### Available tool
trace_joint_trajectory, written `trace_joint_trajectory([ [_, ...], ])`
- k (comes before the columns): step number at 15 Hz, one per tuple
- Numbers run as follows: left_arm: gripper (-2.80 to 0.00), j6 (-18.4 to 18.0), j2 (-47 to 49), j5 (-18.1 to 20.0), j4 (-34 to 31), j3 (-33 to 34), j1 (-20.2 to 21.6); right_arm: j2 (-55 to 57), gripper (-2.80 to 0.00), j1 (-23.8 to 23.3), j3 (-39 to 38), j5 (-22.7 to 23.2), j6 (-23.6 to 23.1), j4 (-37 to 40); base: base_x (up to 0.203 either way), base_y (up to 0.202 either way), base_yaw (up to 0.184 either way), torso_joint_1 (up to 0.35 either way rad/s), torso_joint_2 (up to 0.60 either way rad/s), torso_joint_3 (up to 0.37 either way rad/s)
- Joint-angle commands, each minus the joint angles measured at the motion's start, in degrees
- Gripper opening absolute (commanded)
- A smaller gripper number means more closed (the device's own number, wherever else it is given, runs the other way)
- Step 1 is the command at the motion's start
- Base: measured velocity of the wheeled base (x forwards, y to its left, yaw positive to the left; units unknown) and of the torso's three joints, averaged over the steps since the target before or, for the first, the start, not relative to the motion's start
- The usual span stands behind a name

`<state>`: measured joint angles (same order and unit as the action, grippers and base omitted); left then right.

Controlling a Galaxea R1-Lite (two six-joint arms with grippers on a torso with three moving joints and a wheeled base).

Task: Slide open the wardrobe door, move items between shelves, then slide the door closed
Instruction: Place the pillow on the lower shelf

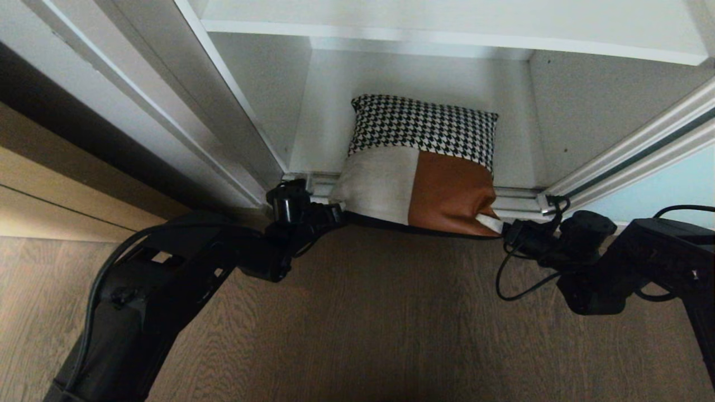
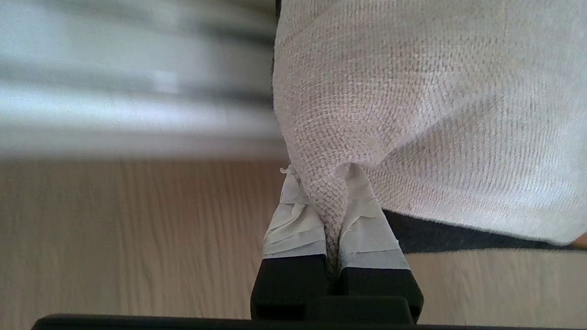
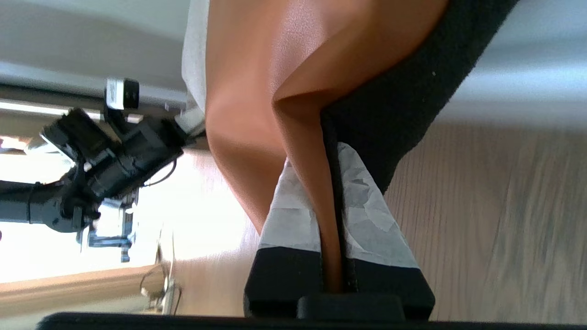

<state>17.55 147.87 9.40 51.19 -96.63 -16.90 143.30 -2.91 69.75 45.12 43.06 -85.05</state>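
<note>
At the bottom shelf (image 1: 313,139), door (image 1: 665,184) open, cushion (image 1: 419,167) half out
Both my hands pinch its near corners, left hand (image 1: 335,215) beige, right hand (image 1: 500,224) leather; setting it down in this shelf and closing remain

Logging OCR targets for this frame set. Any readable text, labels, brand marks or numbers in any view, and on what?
None readable in any view.
cushion: houndstooth, beige and brown patches only, no tag or print showing.
left gripper and right gripper: plain pale tape on the fingers, no markings.
shelf, sliding door frame and floor: no labels or signs.
</note>
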Motion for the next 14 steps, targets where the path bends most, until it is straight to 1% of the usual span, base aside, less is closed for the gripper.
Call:
trace_joint_trajectory([
  [1,-2.80,-0.41,0.31,0.03,0.25,0.13,-0.15,-0.57,-2.80,-0.07,-0.06,-0.29,0.27,-0.46,0.201,0.000,0.001,-0.002,0.00,0.002],
  [6,-2.80,-0.83,0.22,0.01,1.81,0.55,-0.42,-1.27,-2.80,-0.07,-0.67,-0.38,0.27,-0.38,0.197,0.000,0.001,0.001,0.00,0.003],
  [7,-2.80,-1.51,0.29,0.01,2.71,0.57,-0.42,-1.18,-2.80,-0.07,-0.58,-0.38,0.27,-0.38,0.194,0.000,0.000,0.007,0.01,0.002],
  [10,-2.80,-1.82,0.49,0.11,6.72,1.53,-0.41,-1.11,-2.80,-0.07,-0.28,-0.36,0.23,-0.24,0.191,-0.037,-0.001,0.002,0.00,0.001],
  [12,-2.80,-1.82,-0.17,-0.09,5.12,1.43,-0.39,-0.83,-2.80,-0.01,0.08,-0.37,0.19,0.38,0.029,-0.023,0.000,0.001,0.00,0.001],
  [13,-2.80,-1.82,-0.52,-0.89,1.83,0.61,-0.36,-0.83,-2.80,0.01,0.12,-0.29,0.19,0.90,0.000,0.000,0.000,0.000,0.00,0.000],
  [14,-2.80,-1.86,-1.15,-3.68,-2.34,-1.08,-0.38,-0.80,-2.80,0.01,0.12,-0.29,0.19,1.29,0.000,0.000,0.000,0.000,0.00,0.000],
])
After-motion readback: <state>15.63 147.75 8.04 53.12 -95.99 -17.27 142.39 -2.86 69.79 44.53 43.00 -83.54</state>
